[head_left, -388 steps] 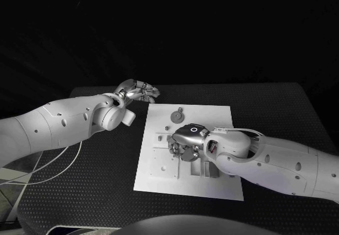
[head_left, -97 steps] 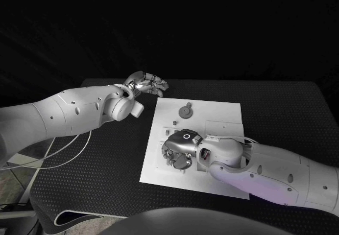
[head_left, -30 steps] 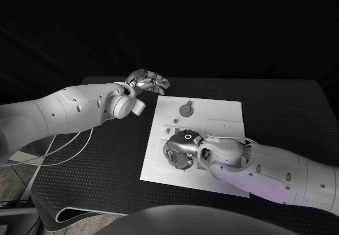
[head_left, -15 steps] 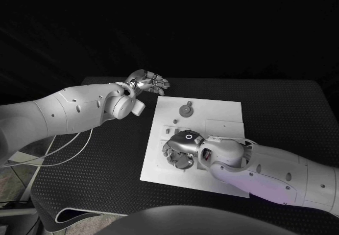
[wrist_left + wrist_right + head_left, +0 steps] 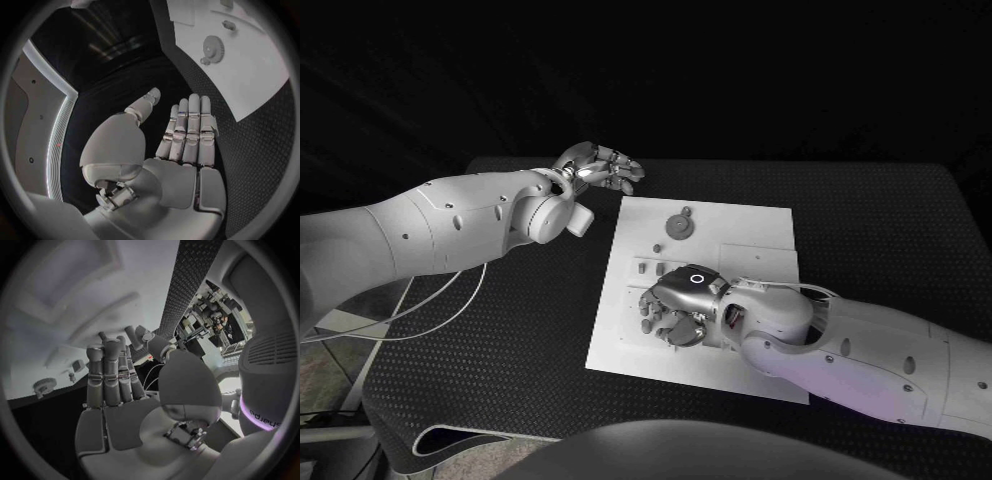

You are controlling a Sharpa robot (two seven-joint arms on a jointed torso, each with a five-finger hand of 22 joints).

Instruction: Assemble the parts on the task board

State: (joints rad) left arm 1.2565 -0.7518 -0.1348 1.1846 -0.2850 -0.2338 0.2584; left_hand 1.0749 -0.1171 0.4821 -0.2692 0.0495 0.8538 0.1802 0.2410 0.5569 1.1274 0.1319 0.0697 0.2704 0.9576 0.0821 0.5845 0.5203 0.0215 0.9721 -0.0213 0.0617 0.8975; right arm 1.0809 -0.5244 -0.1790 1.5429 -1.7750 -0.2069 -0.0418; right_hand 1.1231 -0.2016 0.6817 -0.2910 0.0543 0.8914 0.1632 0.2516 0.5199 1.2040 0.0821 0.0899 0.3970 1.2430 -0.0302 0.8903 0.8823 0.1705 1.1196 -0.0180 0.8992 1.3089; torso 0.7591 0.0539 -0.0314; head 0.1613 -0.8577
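Note:
The white task board (image 5: 747, 235) lies in the middle of the black table. A grey gear (image 5: 679, 225) sits near its far edge, and small grey parts (image 5: 646, 267) lie to the gear's near left. My right hand (image 5: 678, 312) hangs over the board's middle left, fingers slanting down with their tips well above the surface. In the right wrist view the right hand (image 5: 115, 385) has straight fingers and a bare palm, with the gear (image 5: 44, 386) beyond it. My left hand (image 5: 600, 166) hovers off the board's far left corner. The left hand (image 5: 184, 135) is flat and holds nothing; gear (image 5: 212, 47).
Black table (image 5: 877, 220) stretches wide to the right of the board and on its left near side. My left arm (image 5: 444, 225) crosses the table's left part. A cable (image 5: 430, 310) hangs under that arm.
My right hand has shifted slightly to the right over the board. The left hand stays in place.

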